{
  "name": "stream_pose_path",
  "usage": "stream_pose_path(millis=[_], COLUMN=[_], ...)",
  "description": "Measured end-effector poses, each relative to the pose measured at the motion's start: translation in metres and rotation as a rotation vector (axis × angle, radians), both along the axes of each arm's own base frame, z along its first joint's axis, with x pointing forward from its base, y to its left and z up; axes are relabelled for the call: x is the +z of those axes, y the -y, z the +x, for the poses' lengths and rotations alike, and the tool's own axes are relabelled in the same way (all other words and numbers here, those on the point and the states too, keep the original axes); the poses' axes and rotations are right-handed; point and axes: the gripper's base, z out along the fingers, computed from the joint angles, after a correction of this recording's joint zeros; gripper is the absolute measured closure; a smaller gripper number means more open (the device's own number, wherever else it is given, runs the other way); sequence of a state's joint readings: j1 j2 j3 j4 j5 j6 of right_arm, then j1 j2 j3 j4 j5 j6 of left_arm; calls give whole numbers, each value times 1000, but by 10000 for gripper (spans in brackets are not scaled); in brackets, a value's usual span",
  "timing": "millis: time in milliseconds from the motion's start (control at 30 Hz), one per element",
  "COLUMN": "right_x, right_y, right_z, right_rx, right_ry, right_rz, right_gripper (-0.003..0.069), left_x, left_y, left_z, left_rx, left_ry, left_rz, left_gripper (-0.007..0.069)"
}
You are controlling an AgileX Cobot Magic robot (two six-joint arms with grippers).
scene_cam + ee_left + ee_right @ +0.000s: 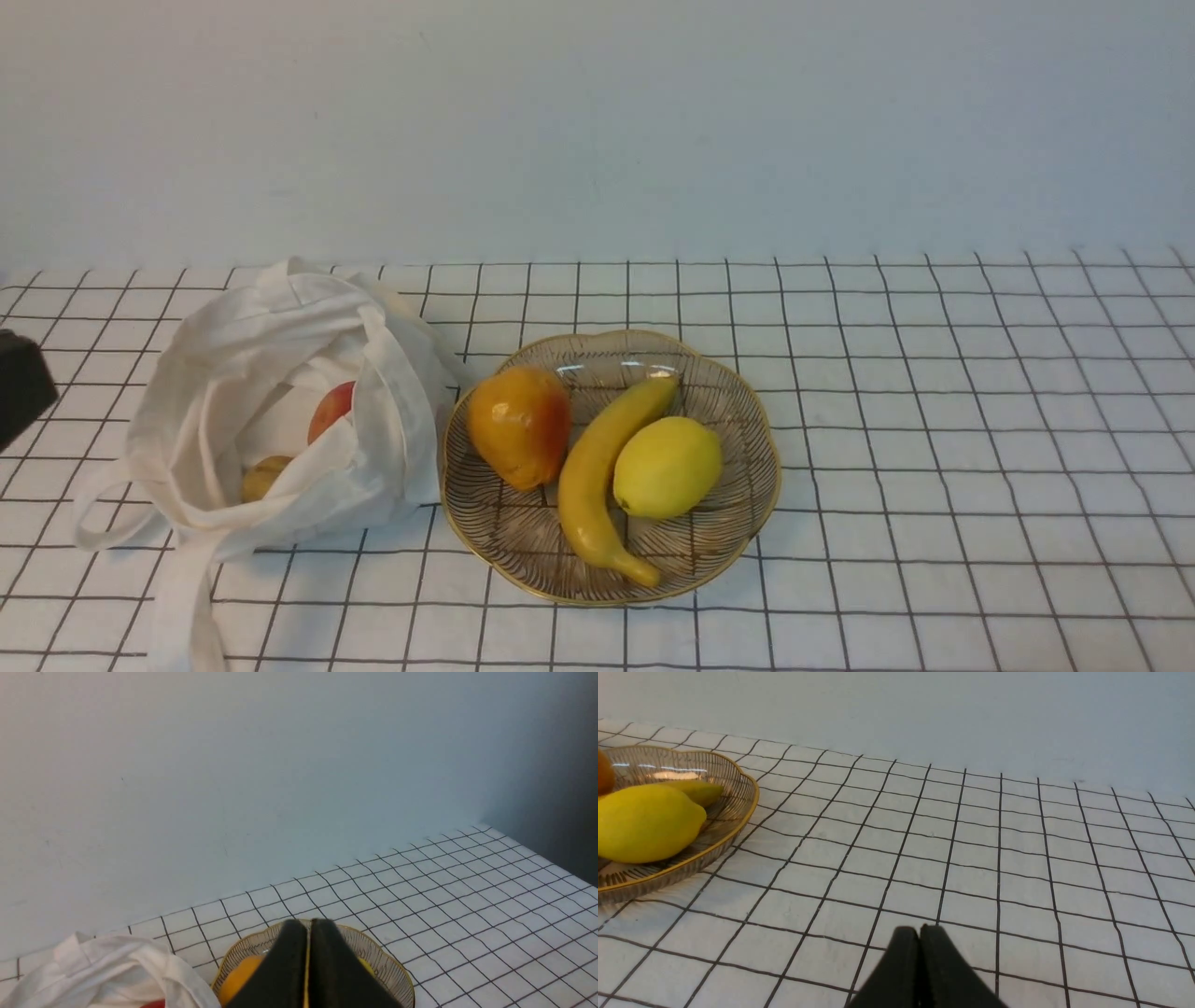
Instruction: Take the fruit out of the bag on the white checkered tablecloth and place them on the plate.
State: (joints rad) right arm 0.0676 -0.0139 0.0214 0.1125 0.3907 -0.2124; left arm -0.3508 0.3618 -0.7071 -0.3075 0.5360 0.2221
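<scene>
The red fruit (331, 411) and the brownish-yellow fruit (265, 477) lie inside the slumped white cloth bag (397, 401); its loose folds (soft, treacherous things) could snag my left pincer (307, 956), clenched on nothing, like my right (920, 956).

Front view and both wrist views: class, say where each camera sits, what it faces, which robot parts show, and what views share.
Front: between the arms, facing forward over bag, dish and wall; a dark bit of the left arm at the left edge.
Left wrist: on the left arm, facing bag, dish and wall; shut left pincer shows.
Right wrist: on the right arm, facing tablecloth and wall; shut right pincer shows.
Shared: all three show the dish.
</scene>
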Motion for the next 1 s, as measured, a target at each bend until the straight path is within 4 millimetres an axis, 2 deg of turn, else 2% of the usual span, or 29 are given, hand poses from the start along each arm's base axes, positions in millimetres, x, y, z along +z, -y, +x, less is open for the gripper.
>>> stream_pose_path(millis=[133, 300, 433, 567, 600, 633, 733, 767, 833, 1000], right_x=[0, 0, 0, 0, 0, 0, 0, 0, 0, 0], right_y=[0, 0, 0, 0, 0, 0, 0, 0, 0, 0], right_z=[0, 0, 0, 0, 0, 0, 0, 0, 0, 0], right_rx=[0, 0, 0, 0, 0, 0, 0, 0, 0, 0], right_ry=[0, 0, 0, 0, 0, 0, 0, 0, 0, 0], right_rz=[0, 0, 0, 0, 0, 0, 0, 0, 0, 0], right_gripper=[673, 673, 673, 673, 673, 673, 673, 673, 673, 673], left_x=[-5, -27, -61, -115, -123, -123, -170, -178, -190, -200], left_y=[-4, -7, -12, -20, -22, -22, -27, -28, -28, -28], left_z=[-6, 0, 5, 7, 7, 7, 6, 6, 5, 5], left_rx=[19, 63, 160, 293, 318, 318, 403, 414, 422, 418], left_ry=[37, 19, 33, 29, 24, 24, -43, -53, -74, -135], left_rz=[15, 59, 48, 41, 44, 44, 73, 77, 85, 102], left_gripper=[632, 632, 632, 632, 632, 632, 632, 632, 632, 632])
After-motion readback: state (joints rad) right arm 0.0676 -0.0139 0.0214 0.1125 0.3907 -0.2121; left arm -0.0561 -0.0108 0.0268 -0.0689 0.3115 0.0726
